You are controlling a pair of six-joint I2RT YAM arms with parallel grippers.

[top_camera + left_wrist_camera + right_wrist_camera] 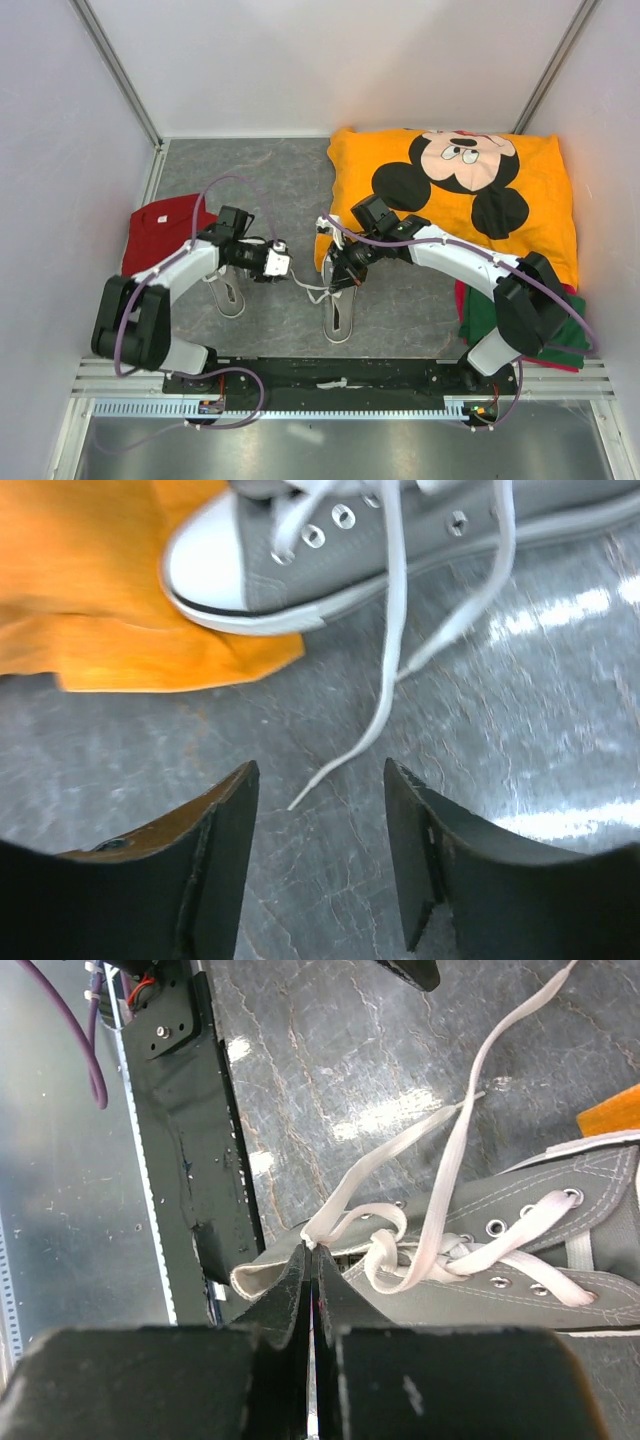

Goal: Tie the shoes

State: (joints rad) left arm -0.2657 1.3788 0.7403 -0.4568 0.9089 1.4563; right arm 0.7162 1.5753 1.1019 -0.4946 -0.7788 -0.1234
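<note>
White panel walls on three sides: back wall (340,60), left wall (50,150), right wall (610,100). Aluminium posts in the back corners, upper left (120,70) and upper right (555,65). Tabletop is a grey marbled mat (270,170), glossy, with glare patches (560,610) in the left wrist view. Orange Mickey Mouse cloth (545,200) upper right, red cloth (160,225) at left, green cloth (480,315) lower right. Black plate (330,372) and slotted aluminium rail (340,408) along the bottom, brushed metal sheet (330,445) below.

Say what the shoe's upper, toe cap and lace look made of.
Upper: grey canvas, probably; matte weave, stitched seams. Toe cap: white rubber, likely; smooth, slightly glossy. Lace: flat white woven fabric, seemingly; limp and curling.
</note>
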